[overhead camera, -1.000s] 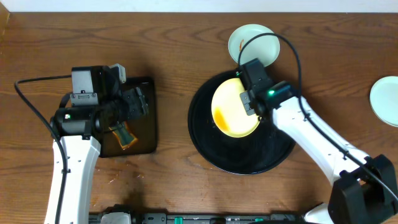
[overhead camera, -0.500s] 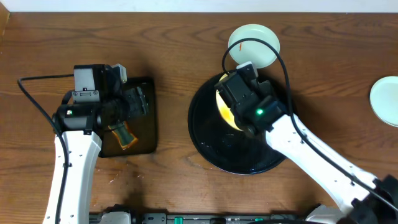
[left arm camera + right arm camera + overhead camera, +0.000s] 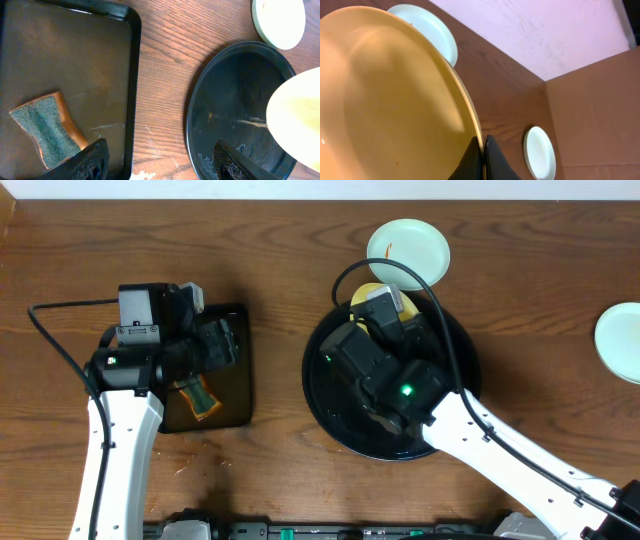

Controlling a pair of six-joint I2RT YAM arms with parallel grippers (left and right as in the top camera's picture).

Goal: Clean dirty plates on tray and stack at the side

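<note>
Jaws of the left gripper (image 3: 218, 345) stand wide apart over the small black tray (image 3: 238, 405), where the sponge (image 3: 197, 396) lies. From above, the right arm hides most of the yellow plate (image 3: 373, 293), which peeks out at the far edge of the round black tray (image 3: 318, 380). It seems tipped up, but that is hard to see. One mint plate (image 3: 408, 250) sits on the table just behind the round tray.

The left wrist camera shows nothing between its fingers (image 3: 92, 161). The sponge lies near the left one.

The right wrist camera shows the right gripper (image 3: 483, 150) pinching the yellow plate's rim.
</note>
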